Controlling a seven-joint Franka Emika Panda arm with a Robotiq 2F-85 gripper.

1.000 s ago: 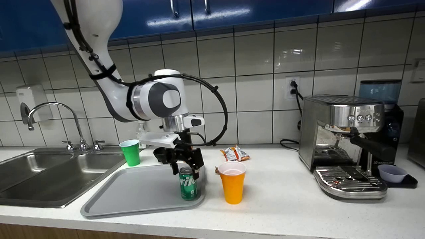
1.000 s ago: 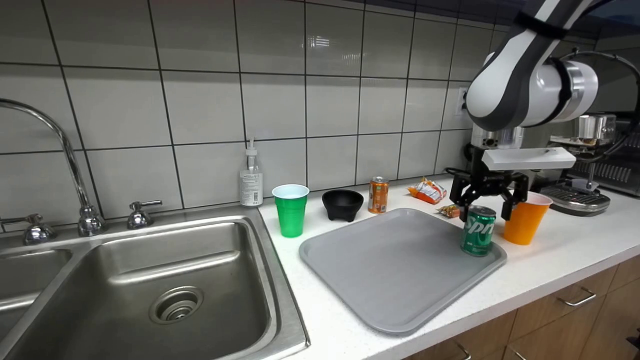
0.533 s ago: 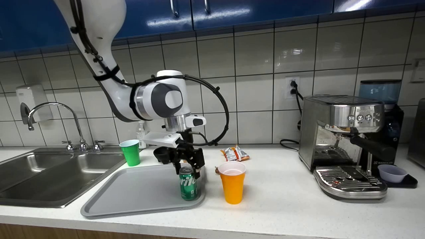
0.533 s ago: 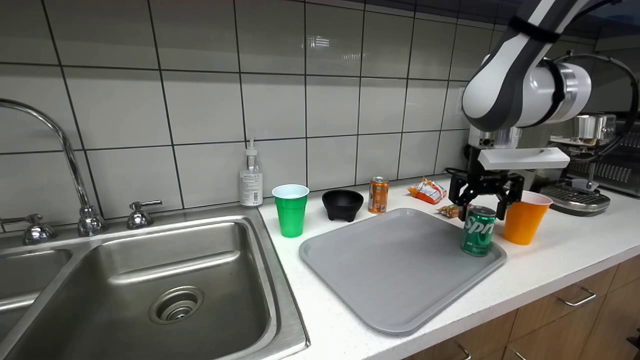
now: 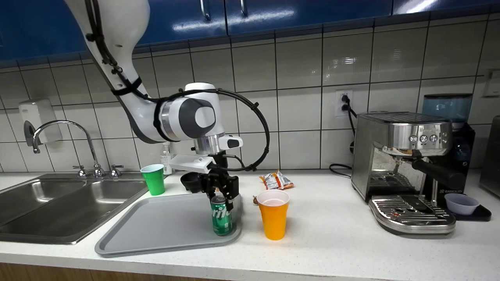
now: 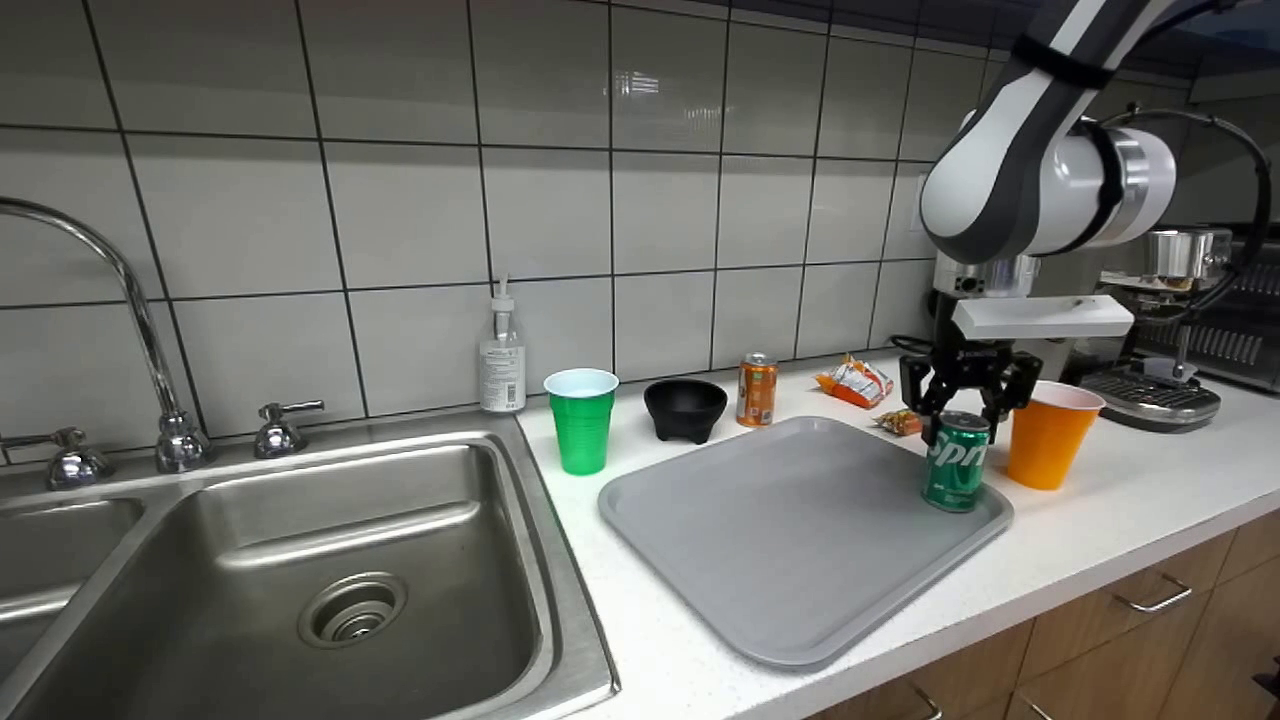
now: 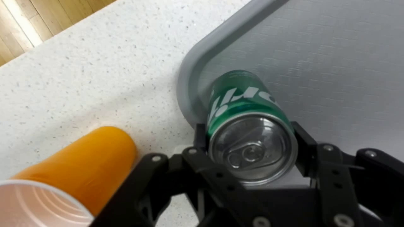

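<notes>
A green Sprite can [image 5: 221, 222] stands upright near the corner of a grey tray [image 5: 164, 222]. My gripper [image 6: 960, 430] reaches down over its top from above. In the wrist view the black fingers [image 7: 304, 148] lie along both sides of the can [image 7: 238, 82], close against its upper wall, with no clear gap on either side. The can's lid with its pull tab faces the camera, and the gripper [image 7: 251, 138] spans it. Beside the tray an orange cup [image 7: 91, 160] stands upright on the counter, close to the gripper but apart from it.
Behind the tray are a green cup [image 6: 582, 430], a black bowl [image 6: 685, 410], an orange can [image 6: 757, 390] and snack packets [image 6: 855, 383]. A sink [image 6: 300, 560] adjoins the counter on one side. An espresso machine [image 5: 402, 136] stands on the other side.
The jaws have drawn together around the green can, from wide apart to close against it. The arm has shifted slightly. The can, tray and cups stay where they were.
</notes>
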